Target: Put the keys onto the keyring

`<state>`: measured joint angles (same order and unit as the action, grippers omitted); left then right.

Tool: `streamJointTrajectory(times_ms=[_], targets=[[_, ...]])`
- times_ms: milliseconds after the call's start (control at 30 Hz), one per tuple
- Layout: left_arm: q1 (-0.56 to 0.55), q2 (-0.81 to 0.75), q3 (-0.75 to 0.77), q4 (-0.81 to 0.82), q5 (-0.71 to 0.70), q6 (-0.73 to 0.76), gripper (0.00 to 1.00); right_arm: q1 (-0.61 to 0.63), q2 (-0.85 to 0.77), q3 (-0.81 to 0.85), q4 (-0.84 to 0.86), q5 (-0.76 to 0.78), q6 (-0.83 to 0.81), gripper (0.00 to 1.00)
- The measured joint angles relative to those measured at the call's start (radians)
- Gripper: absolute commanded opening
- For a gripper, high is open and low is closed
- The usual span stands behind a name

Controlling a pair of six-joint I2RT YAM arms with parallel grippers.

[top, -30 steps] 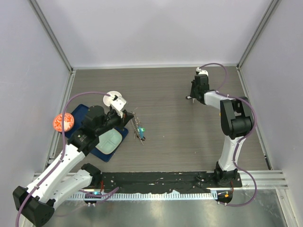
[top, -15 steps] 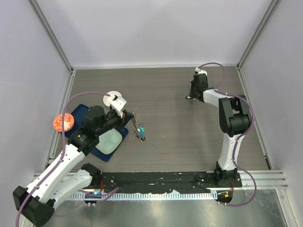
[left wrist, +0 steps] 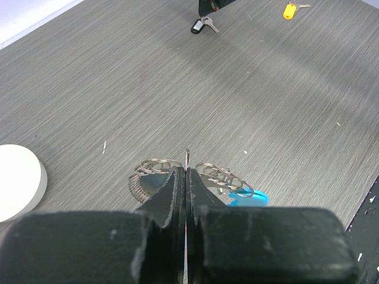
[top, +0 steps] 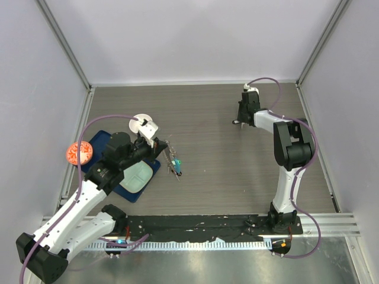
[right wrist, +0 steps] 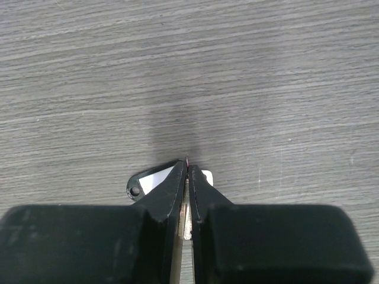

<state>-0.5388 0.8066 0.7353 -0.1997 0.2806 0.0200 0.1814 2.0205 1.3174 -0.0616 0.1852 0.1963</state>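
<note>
The keyring (top: 174,160) hangs over the table left of centre, its small silver rings (left wrist: 155,167) and bright blue tag (left wrist: 249,197) spread to either side of my left gripper (left wrist: 186,171), which is shut on its wire. At the far right my right gripper (top: 241,121) is down at the table. In the right wrist view its jaws (right wrist: 187,165) are closed on the silver blade of a key, whose black head with a white label (right wrist: 147,180) lies flat just beneath. The same key (left wrist: 201,25) shows small in the left wrist view.
A yellow-headed key (left wrist: 289,10) lies on the table near the right gripper. A white bowl (top: 144,123), a blue tray (top: 104,144) with a pale dish, and an orange ball (top: 79,152) sit at the left. Grey walls close the table in.
The right gripper's jaws have closed in on the key's blade at the far right. The left arm and the keyring have stayed put.
</note>
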Motion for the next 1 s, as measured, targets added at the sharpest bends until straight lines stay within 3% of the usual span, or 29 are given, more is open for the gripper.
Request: streamJointTrajectory(times_ms=[167,333,667,1000], targets=[[0.000,0.000,0.000,0.000,0.000,0.000,0.00,0.000,0.000,0.001,-0.008,0.000,0.000,0.10],[0.000,-0.001,0.000,0.000,0.003,0.000,0.00,0.000,0.000,0.003,-0.017,-0.001,0.000,0.01],[0.000,-0.013,0.000,0.000,0.012,0.000,0.00,0.024,-0.009,-0.006,-0.022,-0.019,-0.050,0.01],[-0.005,-0.044,0.000,0.001,0.039,0.004,0.00,0.220,-0.293,-0.212,-0.127,-0.069,-0.153,0.01]])
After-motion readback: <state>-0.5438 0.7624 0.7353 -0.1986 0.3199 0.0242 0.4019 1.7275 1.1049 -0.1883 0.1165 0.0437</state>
